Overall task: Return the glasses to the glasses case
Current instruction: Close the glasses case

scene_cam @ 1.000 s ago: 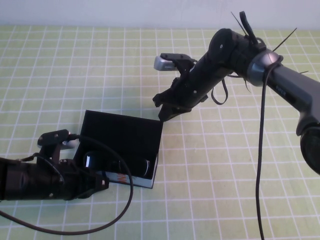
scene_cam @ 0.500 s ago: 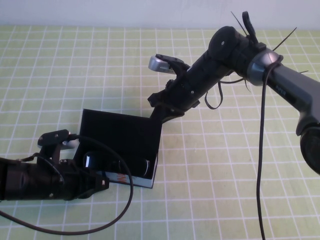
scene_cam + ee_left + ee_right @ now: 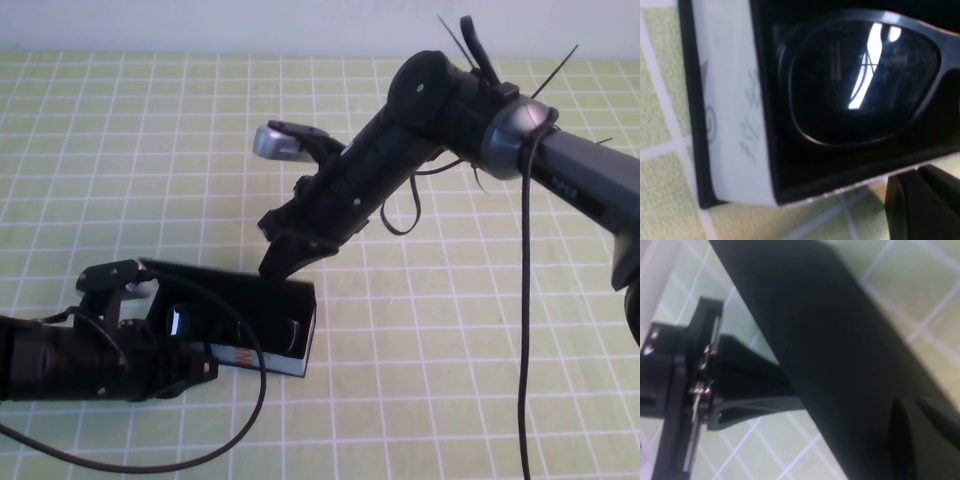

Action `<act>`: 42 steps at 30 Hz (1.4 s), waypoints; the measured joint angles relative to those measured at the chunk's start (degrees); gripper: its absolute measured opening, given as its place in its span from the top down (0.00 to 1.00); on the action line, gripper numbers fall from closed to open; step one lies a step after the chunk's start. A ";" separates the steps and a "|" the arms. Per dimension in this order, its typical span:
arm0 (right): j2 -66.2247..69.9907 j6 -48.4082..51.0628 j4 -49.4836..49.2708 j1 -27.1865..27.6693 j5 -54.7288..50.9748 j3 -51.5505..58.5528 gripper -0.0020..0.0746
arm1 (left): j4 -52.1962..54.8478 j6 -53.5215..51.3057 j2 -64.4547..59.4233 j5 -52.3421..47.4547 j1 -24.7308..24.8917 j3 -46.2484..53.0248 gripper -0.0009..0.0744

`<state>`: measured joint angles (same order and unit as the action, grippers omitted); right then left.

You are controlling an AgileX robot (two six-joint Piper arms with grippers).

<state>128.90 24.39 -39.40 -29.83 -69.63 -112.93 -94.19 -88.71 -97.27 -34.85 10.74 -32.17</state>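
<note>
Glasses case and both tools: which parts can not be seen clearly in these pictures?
- Right tool: at the lid of the glasses case; high view shows no finger gap.
- Left tool: at the case's front; fingers merge with the black case.
- Glasses: left wrist view's edge cuts off all but one lens.
- Lid: blurred in right wrist view.

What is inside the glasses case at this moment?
The glasses lie inside the glasses case, lenses visible. The lid, pushed by the right end effector, hides the rear interior. The left end effector sits at the case's front.
</note>
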 joint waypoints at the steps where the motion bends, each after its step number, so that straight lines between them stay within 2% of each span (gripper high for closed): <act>1: -0.35 0.11 0.00 -0.55 0.00 0.48 0.99 | 0.88 0.70 0.45 0.00 0.00 0.00 0.99; 10: -1.07 0.25 3.80 -4.13 -0.04 2.18 0.99 | 20.96 19.32 11.98 -0.18 0.00 0.00 0.99; 17: -0.26 -0.46 4.81 -4.65 -0.04 2.49 0.99 | 30.36 29.21 27.15 -1.20 0.00 0.52 0.99; 28: 1.50 -0.90 4.15 -4.65 -0.13 2.27 0.99 | 33.30 30.89 52.06 1.61 0.00 4.32 0.99; 36: -2.86 -1.50 5.35 -4.65 -0.17 2.49 0.99 | 33.54 30.68 70.58 13.45 0.00 9.98 0.99; 42: -13.87 -5.36 12.88 -5.39 -0.27 2.67 0.99 | 33.43 30.54 84.94 21.99 0.00 16.13 0.99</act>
<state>115.03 19.03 -26.52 -35.22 -69.91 -110.26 -60.76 -58.17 -12.33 -12.86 10.74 -16.04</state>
